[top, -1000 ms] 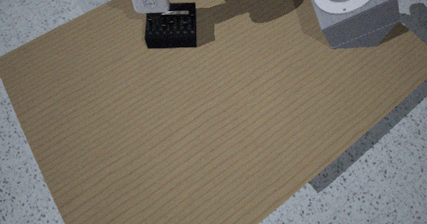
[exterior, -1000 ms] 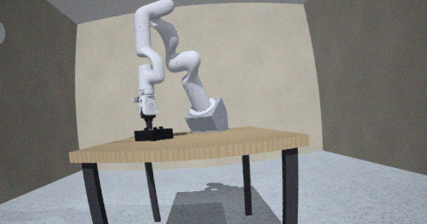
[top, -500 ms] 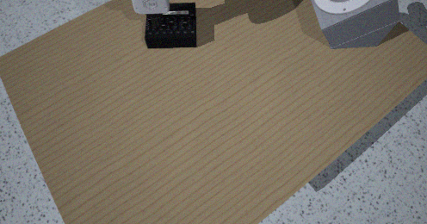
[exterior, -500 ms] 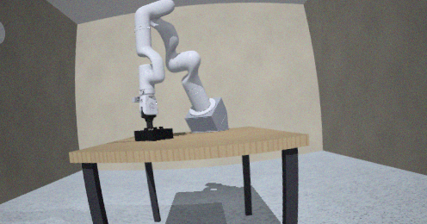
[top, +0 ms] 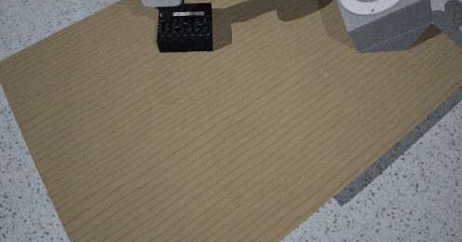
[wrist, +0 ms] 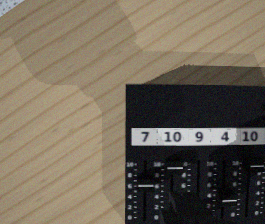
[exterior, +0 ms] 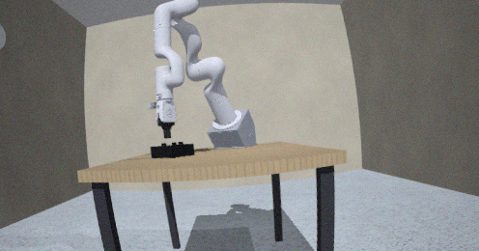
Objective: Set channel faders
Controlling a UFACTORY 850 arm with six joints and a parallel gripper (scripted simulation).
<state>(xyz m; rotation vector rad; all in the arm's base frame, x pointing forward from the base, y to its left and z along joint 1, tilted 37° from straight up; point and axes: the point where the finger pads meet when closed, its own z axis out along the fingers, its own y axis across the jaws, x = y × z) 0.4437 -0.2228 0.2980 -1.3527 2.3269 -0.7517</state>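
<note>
The gripper (exterior: 167, 136) hangs just above the lighting desk (top: 185, 41) with its fingers fully closed on nothing, pointing straight down from the white arm (exterior: 166, 53). The desk, a black box, sits near the far edge of the wooden table (top: 233, 135), well apart from the grey arm base (top: 396, 28). In the wrist view a tape strip (wrist: 203, 136) reads 7, 10, 9, 4, 10, 3 above the fader (wrist: 145, 185) slots.

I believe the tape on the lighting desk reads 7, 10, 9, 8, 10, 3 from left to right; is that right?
Not quite: the fourth number on the tape is 4, not 8. The wrist view shows 7, 10, 9, 4, 10, 3 on the lighting desk.
</note>
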